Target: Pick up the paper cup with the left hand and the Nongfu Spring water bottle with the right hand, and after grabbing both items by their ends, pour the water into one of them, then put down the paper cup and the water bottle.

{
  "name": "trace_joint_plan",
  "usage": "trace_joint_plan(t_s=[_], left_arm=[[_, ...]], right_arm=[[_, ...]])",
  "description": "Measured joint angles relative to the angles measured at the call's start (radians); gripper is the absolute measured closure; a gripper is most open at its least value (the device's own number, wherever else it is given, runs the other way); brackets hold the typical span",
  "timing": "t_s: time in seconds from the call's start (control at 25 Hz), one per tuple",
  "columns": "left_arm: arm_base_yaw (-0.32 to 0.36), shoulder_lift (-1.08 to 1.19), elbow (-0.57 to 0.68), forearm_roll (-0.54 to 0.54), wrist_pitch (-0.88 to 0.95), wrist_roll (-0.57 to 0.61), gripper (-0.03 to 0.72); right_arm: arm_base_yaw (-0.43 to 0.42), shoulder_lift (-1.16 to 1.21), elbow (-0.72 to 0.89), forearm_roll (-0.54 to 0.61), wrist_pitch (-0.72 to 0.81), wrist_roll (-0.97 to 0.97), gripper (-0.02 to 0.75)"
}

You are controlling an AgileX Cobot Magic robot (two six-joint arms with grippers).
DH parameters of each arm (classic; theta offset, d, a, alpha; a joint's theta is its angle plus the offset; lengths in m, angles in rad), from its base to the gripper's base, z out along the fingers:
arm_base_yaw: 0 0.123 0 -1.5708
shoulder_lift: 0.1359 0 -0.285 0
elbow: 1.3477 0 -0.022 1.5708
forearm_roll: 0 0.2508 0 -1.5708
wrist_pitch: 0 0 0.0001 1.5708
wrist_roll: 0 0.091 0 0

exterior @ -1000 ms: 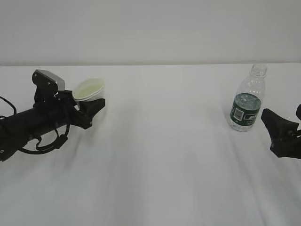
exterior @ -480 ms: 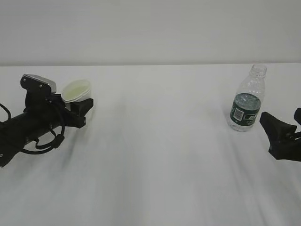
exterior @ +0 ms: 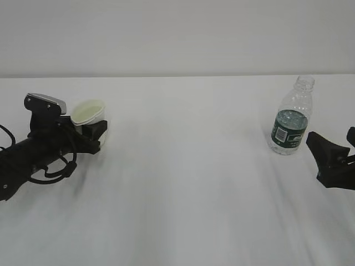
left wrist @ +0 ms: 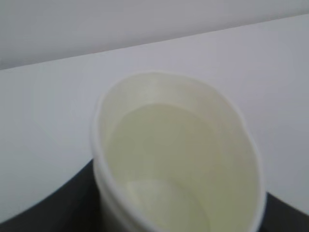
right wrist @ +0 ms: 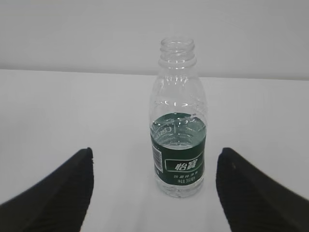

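The white paper cup [exterior: 89,112] is held tilted at the left of the table, cream inside showing. My left gripper [exterior: 95,131] is shut on its lower part. In the left wrist view the paper cup [left wrist: 178,159] fills the frame, with a black finger [left wrist: 72,203] on each side of its base. The Nongfu Spring water bottle [exterior: 290,124] stands uncapped at the right, with water up to about the top of its green label. My right gripper [exterior: 331,134] is open just to its right, touching nothing. In the right wrist view the bottle [right wrist: 178,145] stands ahead of the right gripper [right wrist: 155,151].
A white table [exterior: 183,183] runs across the whole view, with a pale wall behind it. A wide stretch of bare cloth lies between the cup and the bottle.
My left arm has drawn back to the left and lower with the cup, which is still tilted. The right gripper and bottle have hardly moved.
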Motion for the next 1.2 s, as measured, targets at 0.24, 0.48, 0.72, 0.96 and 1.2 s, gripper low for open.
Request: trace_joint_plan(t_s=[0.24, 0.48, 0.72, 0.96, 1.2], left_arm=[[0.0, 0.028, -0.02, -0.004, -0.011, 0.002, 0.252], [0.0, 0.039, -0.022, -0.008, -0.028, 0.003, 0.253], [0.0, 0.047, -0.024, -0.008, -0.038, 0.003, 0.226], [0.0, 0.048, -0.024, -0.012, -0.038, 0.003, 0.137], [0.0, 0.049, -0.024, -0.01, -0.038, 0.003, 0.067]], right_arm=[[0.0, 0.0, 0.0, 0.0, 0.0, 0.002, 0.145], [0.0, 0.0, 0.0, 0.0, 0.0, 0.002, 0.145], [0.0, 0.0, 0.0, 0.0, 0.0, 0.004, 0.146], [0.0, 0.0, 0.0, -0.002, 0.0, 0.004, 0.146], [0.0, 0.0, 0.0, -0.002, 0.0, 0.01, 0.146]])
